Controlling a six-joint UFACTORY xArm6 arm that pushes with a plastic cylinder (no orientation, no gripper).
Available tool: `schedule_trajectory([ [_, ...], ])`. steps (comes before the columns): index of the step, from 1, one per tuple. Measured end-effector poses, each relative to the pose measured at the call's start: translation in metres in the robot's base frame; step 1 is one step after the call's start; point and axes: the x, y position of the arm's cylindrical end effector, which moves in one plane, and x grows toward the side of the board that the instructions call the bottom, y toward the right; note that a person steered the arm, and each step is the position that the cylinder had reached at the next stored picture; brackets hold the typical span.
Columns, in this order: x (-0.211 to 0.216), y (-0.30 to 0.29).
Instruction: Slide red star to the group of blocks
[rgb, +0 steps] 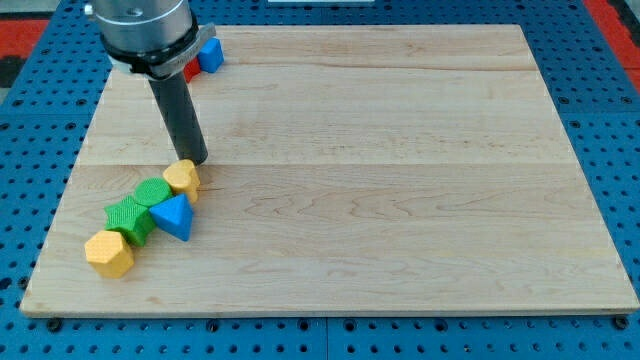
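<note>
Progress: the task is being judged as barely begun. The red block (190, 70), shape not discernible, is being largely hidden behind the arm at the view's top left, touching a blue block (211, 55), well apart from the group.

Group, at the tabletop's (400, 200) lower left: yellow block (183, 177), green block (153, 193), second green block (128, 217), blue block (175, 216), yellow block (109, 253), all being kept in contact.

Gripper: none is being carried; no jaws to open or close. My tip (197, 160) is being held down by the table, right behind the upper yellow block, nothing grasped.
</note>
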Motion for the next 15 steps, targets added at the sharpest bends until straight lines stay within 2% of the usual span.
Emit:
schedule_trajectory([
  [1, -0.021, 0.021],
  [2, -0.120, 0.084],
  [3, -0.227, 0.076],
  [4, -0.250, 0.030],
  [5, -0.226, -0.037],
  [6, -0.180, -0.079],
  [7, -0.132, -0.084],
  [9, -0.098, -0.057],
  [10, -0.133, 0.031],
  [11, -0.226, 0.041],
  [12, -0.242, 0.014],
  [13, -0.213, -0.015],
  [15, -0.121, -0.045],
])
